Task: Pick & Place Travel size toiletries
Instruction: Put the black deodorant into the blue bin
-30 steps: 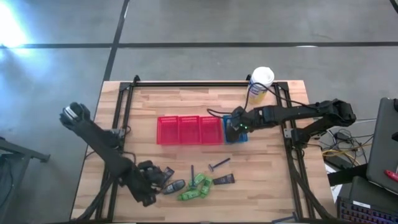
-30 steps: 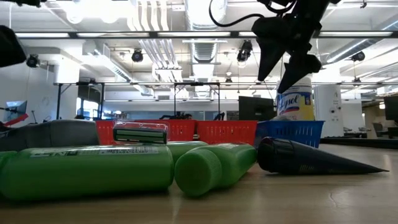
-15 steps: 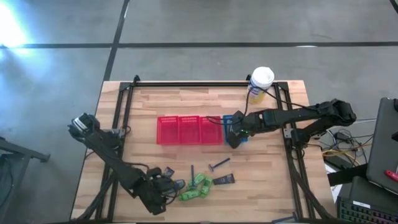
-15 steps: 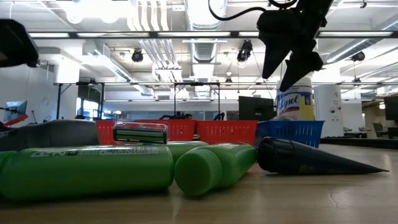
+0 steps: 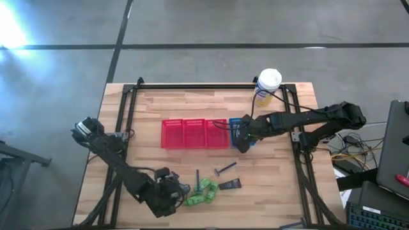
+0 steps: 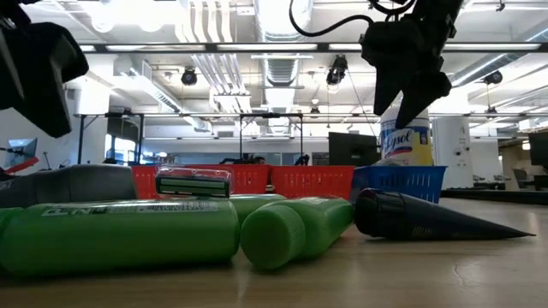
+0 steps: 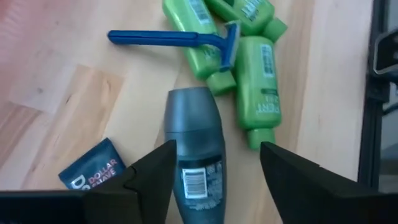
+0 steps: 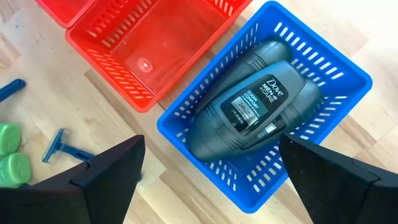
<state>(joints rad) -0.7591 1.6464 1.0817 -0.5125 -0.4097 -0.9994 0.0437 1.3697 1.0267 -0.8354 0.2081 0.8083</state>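
Left wrist view: the left gripper point(image 7: 214, 165) is half open, empty, around a grey oval bottle point(image 7: 193, 144) lying beside green bottles point(image 7: 259, 78). The right gripper point(image 8: 211, 165), open and empty, is above the blue basket point(image 8: 323, 68).

Left gripper point(image 5: 171, 193) low, fingers point(image 7: 149, 177) spread, right gripper point(image 5: 243, 135) hovering, fingers point(image 8: 112, 168) apart

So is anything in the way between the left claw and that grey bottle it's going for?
Nothing visible. The left gripper is open right over the grey bottle, one finger on each side. The green bottles and blue razor lie just beyond it.
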